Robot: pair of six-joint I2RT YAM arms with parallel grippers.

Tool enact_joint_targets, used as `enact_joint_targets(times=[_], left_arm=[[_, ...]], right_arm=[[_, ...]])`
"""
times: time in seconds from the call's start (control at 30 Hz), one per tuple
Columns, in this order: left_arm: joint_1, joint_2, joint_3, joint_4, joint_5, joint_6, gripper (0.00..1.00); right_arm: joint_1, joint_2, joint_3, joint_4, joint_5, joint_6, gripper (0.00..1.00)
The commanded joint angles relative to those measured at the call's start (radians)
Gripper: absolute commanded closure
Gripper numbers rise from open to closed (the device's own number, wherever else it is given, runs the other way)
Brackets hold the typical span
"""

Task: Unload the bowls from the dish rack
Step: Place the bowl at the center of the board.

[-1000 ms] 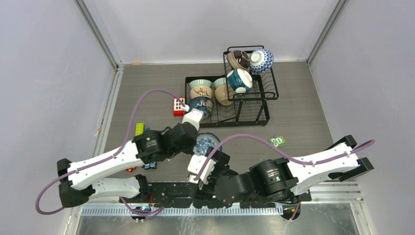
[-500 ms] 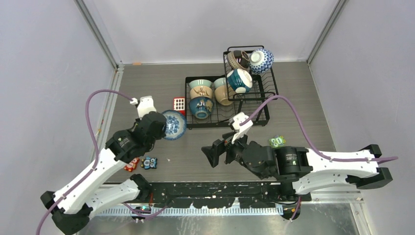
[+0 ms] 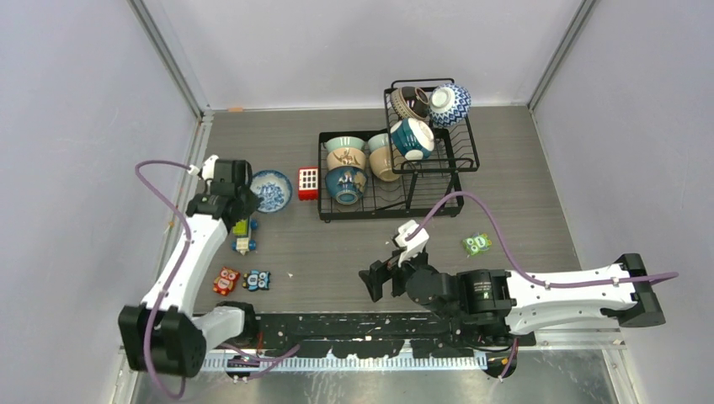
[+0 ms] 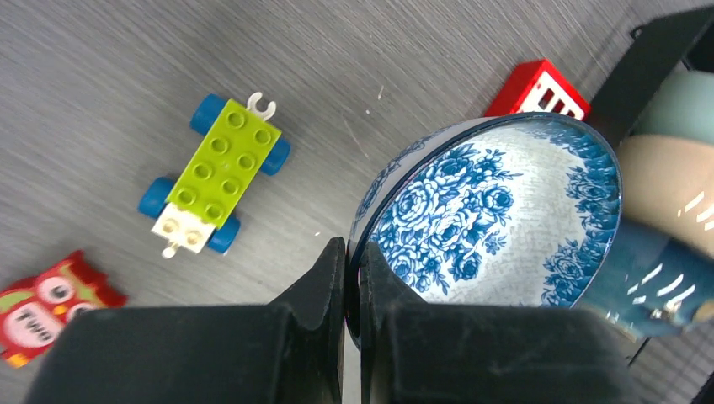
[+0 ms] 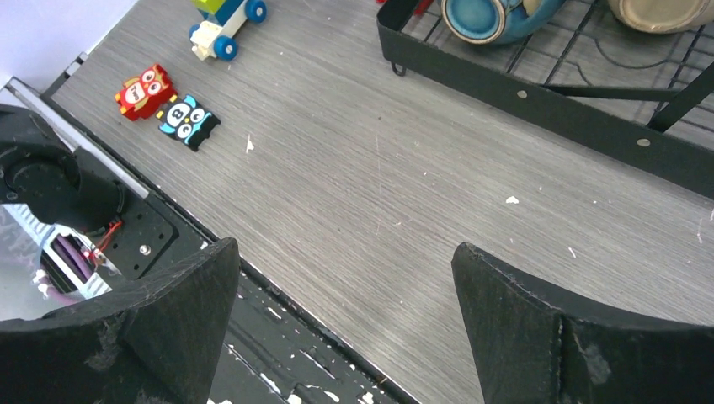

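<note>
A table point(image 3: 522, 160) with a grey wood-grain top fills the middle of the view, its grain running from left to right. Plain pale grey-lilac walls close it in on three sides: a back wall point(image 3: 362, 50), a left wall point(image 3: 76, 126) and a right wall point(image 3: 640, 126). Slim metal posts rise at the far left corner point(image 3: 168, 59) and the far right corner point(image 3: 556, 55). A metal rail point(image 3: 189, 185) runs along the left edge, and a small orange tab point(image 3: 235, 109) sits on the far edge near the left corner. A black plate point(image 3: 379, 337) covers the near edge, with a ridged metal strip point(image 3: 337, 364) in front of it. Small white specks point(image 5: 510, 200) dot the top. The light is soft and even, with faint shadows.
</note>
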Motion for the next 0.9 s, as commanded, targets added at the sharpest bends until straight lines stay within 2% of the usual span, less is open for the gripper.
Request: enact_joint_targets(times=[0.0, 0.2, 0.33, 0.6, 0.7, 0.87], left_arm=[[0.091, 0.115, 0.015, 0.228, 0.159, -0.117, 1.0], [0.142, 0.314, 0.13, 0.31, 0.158, -0.15, 1.0], [0.15, 0.435, 0.24, 0.325, 0.132, -0.14, 1.0], [0.211, 0.656, 0.442, 0.289, 0.124, -0.172, 1.0], [0.221, 0.716, 0.495, 0.285, 0.136, -0.19, 1.0], [0.221, 0.833, 0.631, 0.231, 0.143, -0.186, 1.0]], right_arm=[[-0.001, -0.007, -0.038, 0.039, -0.029, 0.066, 0.0], [0.012, 0.107, -0.023, -0.047, -0.082, 0.102, 0.0], [0.057, 0.151, -0.02, -0.051, -0.059, 0.088, 0.0], [0.092, 0.159, -0.03, -0.073, 0.067, 0.11, 0.0], [0.092, 0.14, -0.048, -0.119, 0.203, 0.271, 0.0], [0.085, 0.063, -0.108, -0.129, 0.249, 0.295, 0.0]])
